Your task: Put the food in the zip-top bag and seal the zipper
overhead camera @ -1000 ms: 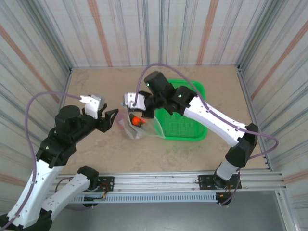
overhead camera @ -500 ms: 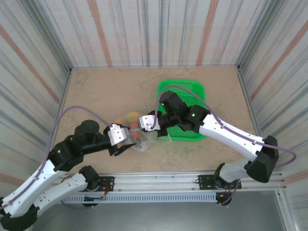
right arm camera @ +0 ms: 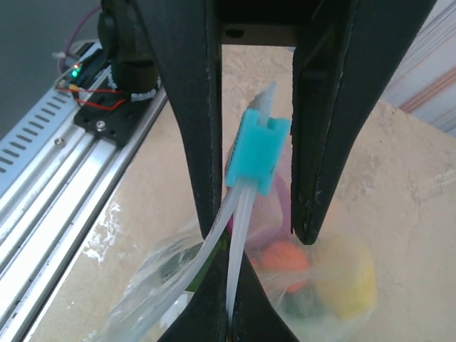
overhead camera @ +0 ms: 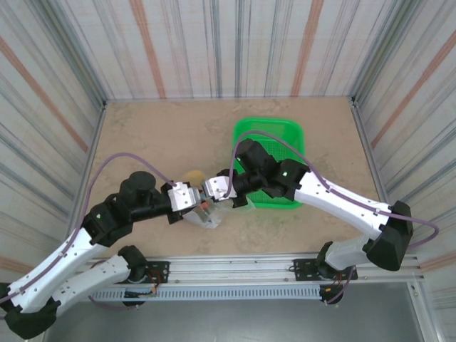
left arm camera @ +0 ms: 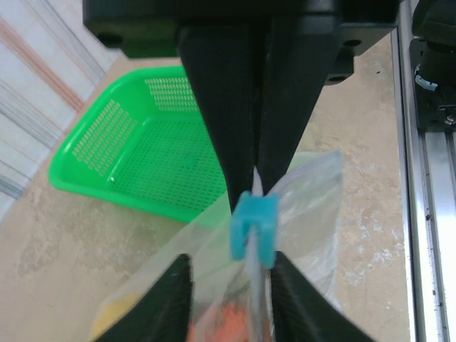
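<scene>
**Zip-top bag** (overhead camera: 212, 216), clear: near the front edge of the table (overhead camera: 157, 135), at 8 o'clock from the green basket (overhead camera: 274, 146).
**Zipper** (right arm camera: 239, 235): raised, with the bag body sagging below. Seen from overhead, its long axis runs roughly 2 to 8 o'clock.
**Food** (right arm camera: 285, 256): orange and yellow pieces inside the bag.
**Slider tab** (left arm camera: 253, 228), light blue: on the zipper.
**Left gripper** (left arm camera: 253, 189): closing about the tab.
**Right gripper** (right arm camera: 260, 231): pinched tight on the zipper beside the tab.

We view the whole table (overhead camera: 149, 135) from above, facing down; both wrist cameras sit close, sharing the zipper (left arm camera: 253, 226).
</scene>
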